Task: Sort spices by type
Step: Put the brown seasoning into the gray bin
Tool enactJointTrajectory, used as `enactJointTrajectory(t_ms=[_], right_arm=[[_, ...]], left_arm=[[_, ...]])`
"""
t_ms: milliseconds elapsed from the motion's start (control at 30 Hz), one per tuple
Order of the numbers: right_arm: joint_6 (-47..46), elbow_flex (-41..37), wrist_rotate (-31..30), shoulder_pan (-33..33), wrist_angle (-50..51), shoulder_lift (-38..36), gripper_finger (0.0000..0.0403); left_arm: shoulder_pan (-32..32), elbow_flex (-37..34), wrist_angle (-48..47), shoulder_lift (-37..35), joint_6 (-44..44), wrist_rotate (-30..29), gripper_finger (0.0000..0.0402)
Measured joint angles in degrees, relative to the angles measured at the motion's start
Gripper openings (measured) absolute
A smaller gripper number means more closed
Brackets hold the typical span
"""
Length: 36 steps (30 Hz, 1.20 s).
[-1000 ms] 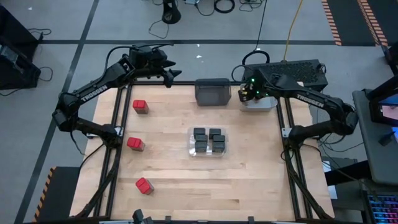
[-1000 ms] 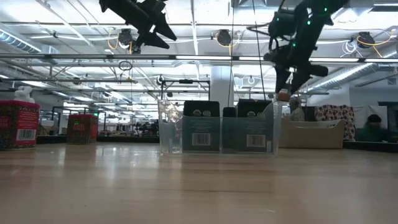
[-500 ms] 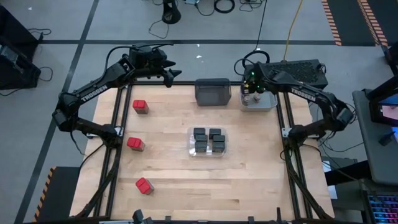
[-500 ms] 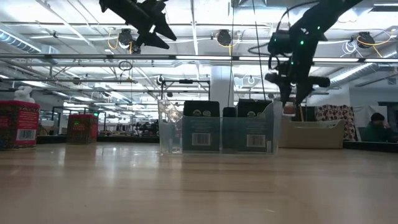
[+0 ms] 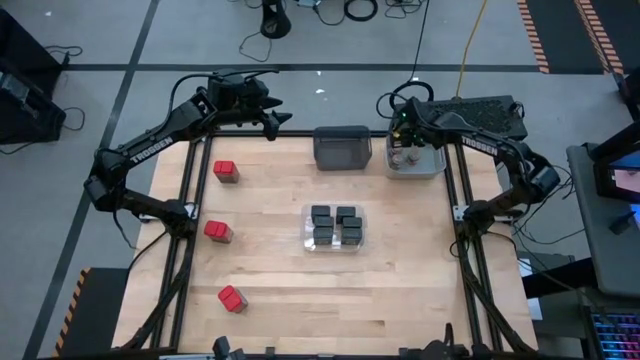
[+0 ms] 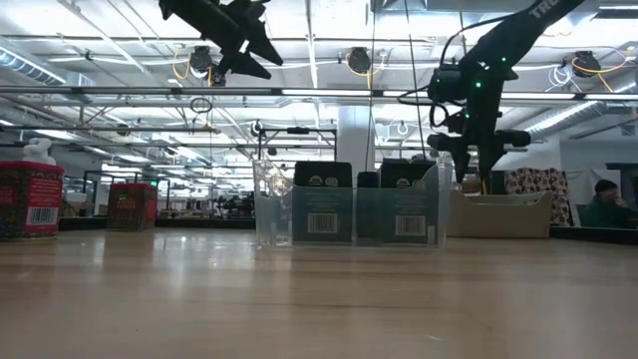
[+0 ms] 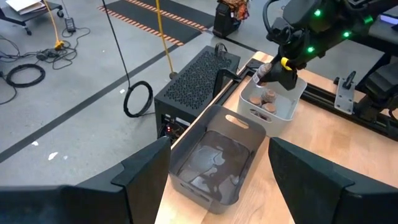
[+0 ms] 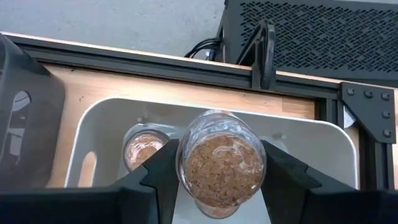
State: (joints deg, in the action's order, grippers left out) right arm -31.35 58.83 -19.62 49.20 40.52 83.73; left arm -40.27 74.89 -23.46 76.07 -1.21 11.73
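A round tan-lidded jar (image 8: 221, 165), its base hidden, sits clamped in the right gripper (image 8: 219, 168) above the light grey bin (image 8: 112, 118) at the table's far right corner. "TROSSEN" marks the left arm; the left gripper (image 5: 272, 112) hangs spread, empty.

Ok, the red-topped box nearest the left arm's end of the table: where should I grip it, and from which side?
Come straight down on the red-topped box and pinch its two long sides. It stands alone on the table, clear all round. The left gripper, open, is the closer one.
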Motion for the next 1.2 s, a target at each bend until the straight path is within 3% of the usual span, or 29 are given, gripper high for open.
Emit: enactJointTrajectory(t_ms=[567, 900, 1200], right_arm=[[-3.6, -0.3, 0.4, 0.3, -0.4, 0.0, 0.0164], [-7.7, -7.7, 0.0, 0.2, -7.9, 0.0, 0.0164], [-11.4, -8.4, 0.8, 0.2, -9.9, 0.0, 0.0164]], left_arm=[[0.0, 0.0, 0.0, 0.0, 0.0, 0.0, 0.0277], [0.0, 0.0, 0.0, 0.0, 0.1, 0.0, 0.0277], [0.0, 0.0, 0.0, 0.0, 0.1, 0.0, 0.0277]])
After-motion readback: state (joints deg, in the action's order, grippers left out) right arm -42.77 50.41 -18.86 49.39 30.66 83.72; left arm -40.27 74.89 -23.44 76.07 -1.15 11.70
